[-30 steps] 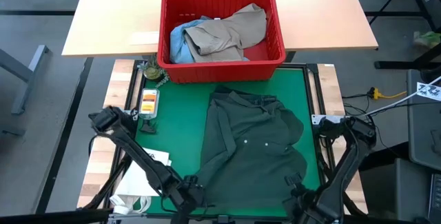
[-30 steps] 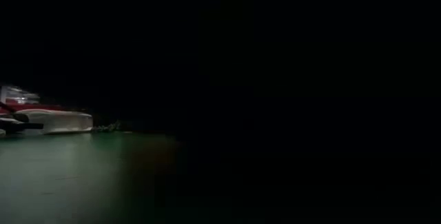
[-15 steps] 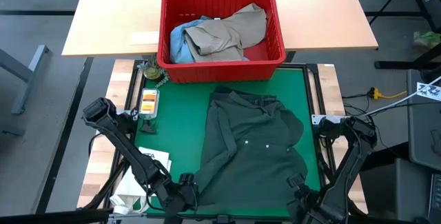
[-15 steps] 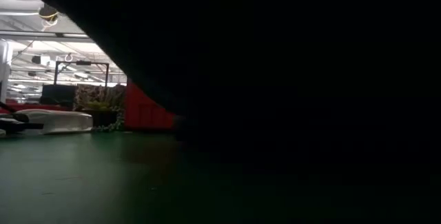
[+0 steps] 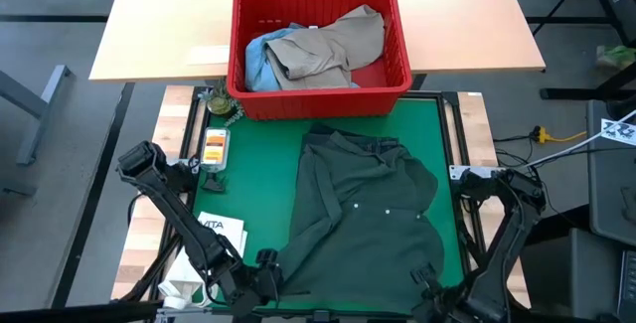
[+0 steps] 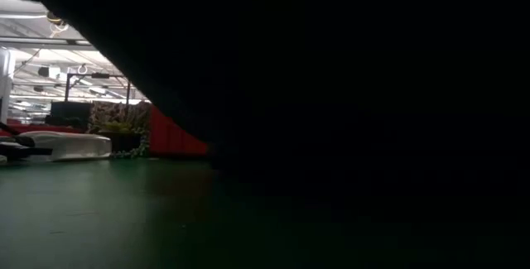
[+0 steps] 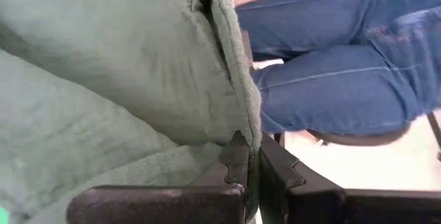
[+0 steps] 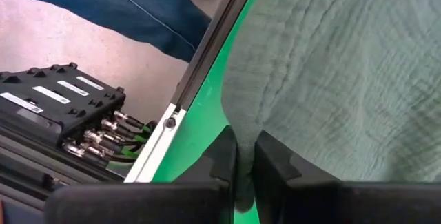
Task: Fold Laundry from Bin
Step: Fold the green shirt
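A dark green buttoned shirt [image 5: 363, 214] lies spread on the green mat [image 5: 258, 184], its near hem raised at both corners. My left gripper [image 5: 266, 281] is shut on the near left corner and my right gripper [image 5: 429, 285] on the near right corner. In the low view the raised shirt [image 6: 331, 95] fills most of the picture as a dark mass. The red bin [image 5: 318, 99] stands at the mat's far edge. In it lie a khaki garment [image 5: 328, 50] and a light blue one [image 5: 256, 60]. My left gripper pinches the shirt's hem edge [image 7: 249, 138] between its two fingers, slanting down from the near left. The edge looks folded, more than one layer. The corner is lifted off the mat and the cloth runs away from the fingers toward the mat. My right gripper pinches the shirt's near right edge [image 8: 242, 141] between its two fingers from above, pointing down. That edge is raised above the mat [image 8: 200, 134], and the rest of the cloth slopes away to it.
A white paper bag [image 5: 214, 239] lies on the mat's near left. A jar [image 5: 219, 104] and a small orange-labelled item [image 5: 214, 146] sit on the left rim. A person's legs in blue jeans [image 7: 331, 65] are beyond the table's near edge. A wooden table [image 5: 159, 35] carries the bin's far part.
My left gripper has risen and drawn toward the near left corner, taking the shirt's near left hem up with it. In the low view the cloth has lifted clear at the left, so the room and the bin show there now. The rest of the shirt stays on the mat.
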`<state>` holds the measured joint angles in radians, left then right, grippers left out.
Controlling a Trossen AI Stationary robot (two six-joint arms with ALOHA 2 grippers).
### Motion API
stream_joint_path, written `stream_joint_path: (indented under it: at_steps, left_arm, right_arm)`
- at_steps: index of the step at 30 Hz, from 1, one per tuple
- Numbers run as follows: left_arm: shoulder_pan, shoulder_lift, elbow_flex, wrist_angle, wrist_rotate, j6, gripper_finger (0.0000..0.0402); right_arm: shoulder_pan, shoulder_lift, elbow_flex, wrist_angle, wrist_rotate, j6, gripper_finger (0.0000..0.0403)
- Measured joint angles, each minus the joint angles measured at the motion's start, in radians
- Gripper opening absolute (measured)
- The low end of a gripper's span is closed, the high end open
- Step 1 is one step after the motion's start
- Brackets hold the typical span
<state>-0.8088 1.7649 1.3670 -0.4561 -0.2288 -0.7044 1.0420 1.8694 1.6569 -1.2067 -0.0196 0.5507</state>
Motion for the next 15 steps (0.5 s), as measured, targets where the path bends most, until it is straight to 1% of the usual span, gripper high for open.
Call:
stream_joint_path:
  at_steps: [3,11,13,15]
  left_arm:
    - [-0.004,0.000,0.000,0.002,-0.021,0.000,0.0006]
    - [-0.004,0.000,0.000,0.081,-0.025,0.000,0.0008]
    - [-0.004,0.000,0.000,0.078,-0.025,-0.001,0.0008]
    - [-0.004,0.005,0.000,0.076,-0.030,0.000,0.0009]
  right_arm:
    - [0.000,0.000,0.000,0.002,0.000,0.000,0.0032]
    - [-0.001,0.000,0.000,0.071,-0.079,0.003,0.0032]
    - [-0.001,0.000,0.000,0.084,-0.071,0.003,0.0032]
    - [-0.001,0.000,0.000,0.079,-0.034,0.002,0.0032]
